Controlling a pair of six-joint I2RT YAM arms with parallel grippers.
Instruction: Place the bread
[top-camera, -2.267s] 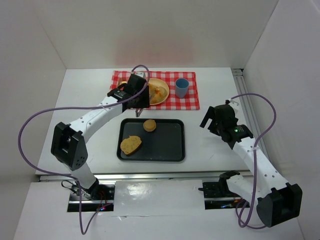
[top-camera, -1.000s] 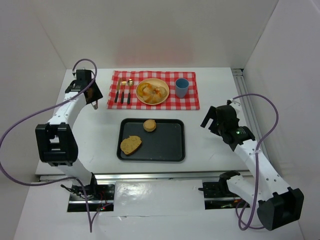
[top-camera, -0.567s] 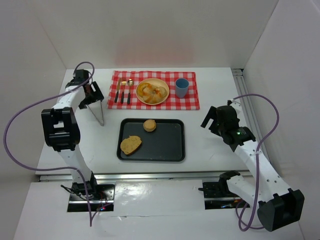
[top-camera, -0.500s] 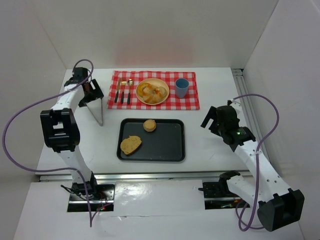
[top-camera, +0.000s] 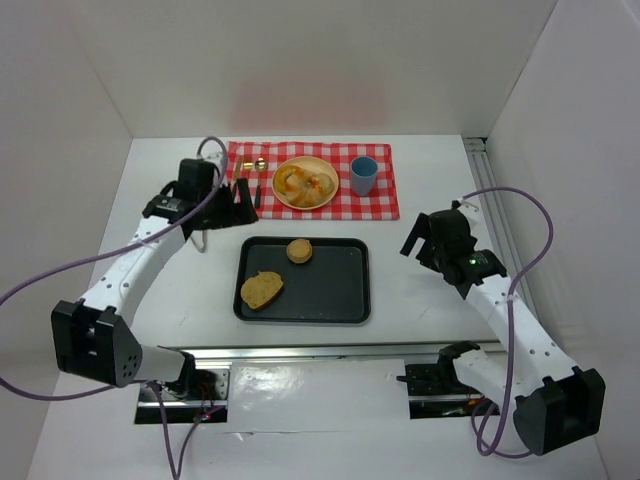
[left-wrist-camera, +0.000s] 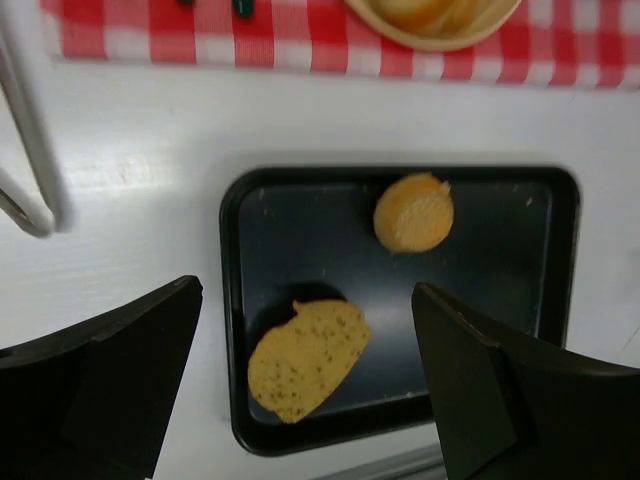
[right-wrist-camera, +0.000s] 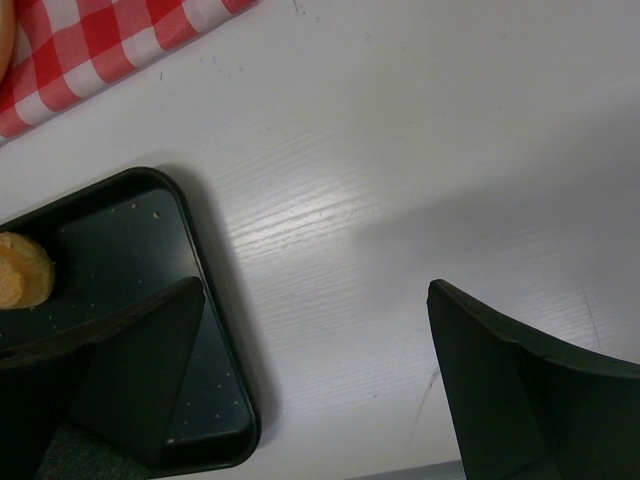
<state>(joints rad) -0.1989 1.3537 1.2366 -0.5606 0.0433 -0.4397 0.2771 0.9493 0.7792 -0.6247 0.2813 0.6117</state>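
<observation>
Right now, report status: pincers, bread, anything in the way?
Left pincer open, right pincer open, both empty. Bread slice and bun on tray, untouched. Tongs left of tray, not blocking.

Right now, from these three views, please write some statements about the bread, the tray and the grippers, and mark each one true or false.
1. Two pieces lie on the black tray: a round bread and a bread slice. True.
2. The left gripper holds the bread slice. False: it is open and empty.
3. The blue cup stands on the checkered cloth. True.
4. The right gripper is shut on the round bread. False: it is open and empty, to the right of the tray.
</observation>
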